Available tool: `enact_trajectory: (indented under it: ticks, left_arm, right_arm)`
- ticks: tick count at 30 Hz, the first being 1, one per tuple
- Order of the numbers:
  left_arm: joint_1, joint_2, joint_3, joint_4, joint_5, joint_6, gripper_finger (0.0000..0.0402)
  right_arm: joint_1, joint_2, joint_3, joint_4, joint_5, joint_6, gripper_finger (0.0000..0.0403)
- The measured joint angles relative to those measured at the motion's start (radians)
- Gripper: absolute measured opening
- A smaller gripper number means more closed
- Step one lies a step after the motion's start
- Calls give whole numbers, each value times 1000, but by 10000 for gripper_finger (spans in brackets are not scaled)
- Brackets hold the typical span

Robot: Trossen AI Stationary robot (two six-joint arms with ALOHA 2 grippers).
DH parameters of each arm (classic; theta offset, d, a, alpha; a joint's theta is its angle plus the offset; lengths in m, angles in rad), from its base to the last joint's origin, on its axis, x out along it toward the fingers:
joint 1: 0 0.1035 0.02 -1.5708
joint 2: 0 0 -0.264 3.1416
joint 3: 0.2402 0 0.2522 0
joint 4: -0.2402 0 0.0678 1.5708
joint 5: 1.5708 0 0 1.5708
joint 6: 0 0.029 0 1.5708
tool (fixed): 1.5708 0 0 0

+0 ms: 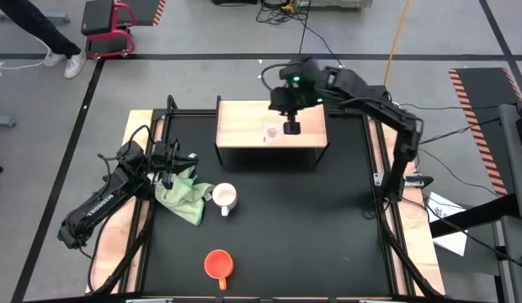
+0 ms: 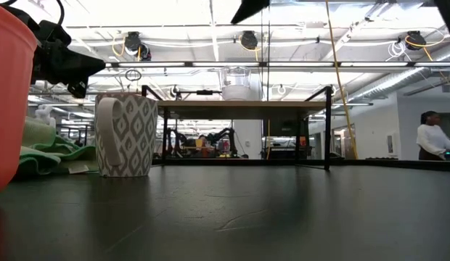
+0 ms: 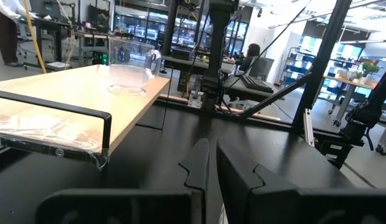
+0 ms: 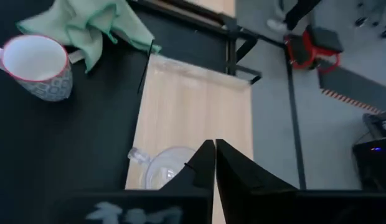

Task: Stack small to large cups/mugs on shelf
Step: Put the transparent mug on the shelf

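Note:
The small clear glass cup (image 1: 271, 132) stands upright on the shelf's (image 1: 244, 126) light wooden top, also seen in the left wrist view (image 3: 132, 62). My right gripper (image 1: 291, 128) hangs shut and empty above the shelf, just beside the glass cup (image 4: 168, 169) and higher than it. The white patterned mug (image 1: 225, 197) stands upright on the black table, near the green cloth (image 1: 183, 192). The orange mug (image 1: 218, 264) stands close to the near edge. My left gripper (image 1: 177, 162) waits at the table's left side, shut, pointing level toward the shelf.
The shelf's thin black legs (image 2: 328, 130) stand on the table at the far side. The green cloth lies bunched just in front of the left arm. Bare black table (image 1: 311, 227) stretches between the mugs and the right side. A person (image 2: 432, 138) stands far off in the room.

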Motion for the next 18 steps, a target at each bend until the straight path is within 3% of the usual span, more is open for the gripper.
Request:
enact_trajectory:
  ticks: [9, 18]
  left_arm:
    - [0, 0, 0, 0, 1, 8, 31]
    - [0, 0, 0, 0, 2, 10, 31]
  right_arm:
    - [33, -196, -121, -11, -21, 30, 0]
    - [40, -490, -454, 85, -19, 101, 0]
